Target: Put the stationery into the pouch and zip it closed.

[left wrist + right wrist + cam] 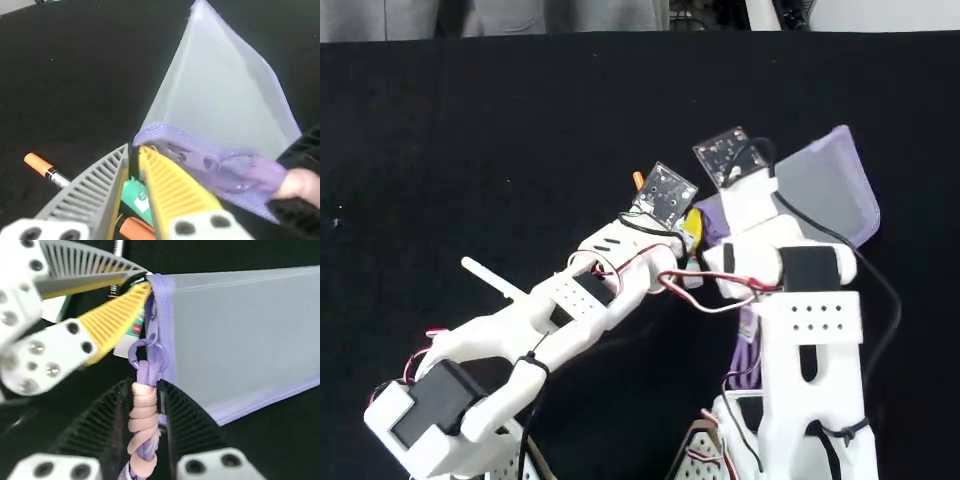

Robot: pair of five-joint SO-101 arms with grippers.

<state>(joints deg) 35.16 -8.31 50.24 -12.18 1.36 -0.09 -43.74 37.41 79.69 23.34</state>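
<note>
While an orange marker pen (42,167) is seen lying on the black table (75,75), the translucent purple-edged pouch (225,110) is pinched at its zip corner by the left gripper (132,148); its purple-and-pink pull cord (142,415) is clamped by the right gripper (145,386).

The left arm (570,300) lay stretched slantwise toward the pouch (830,190), the left gripper (133,148) pinched shut on its mouth edge. Beside it the right arm (810,320) stood upright, the right gripper (146,386) clamped on the pouch's zipper pull (143,410).
</note>
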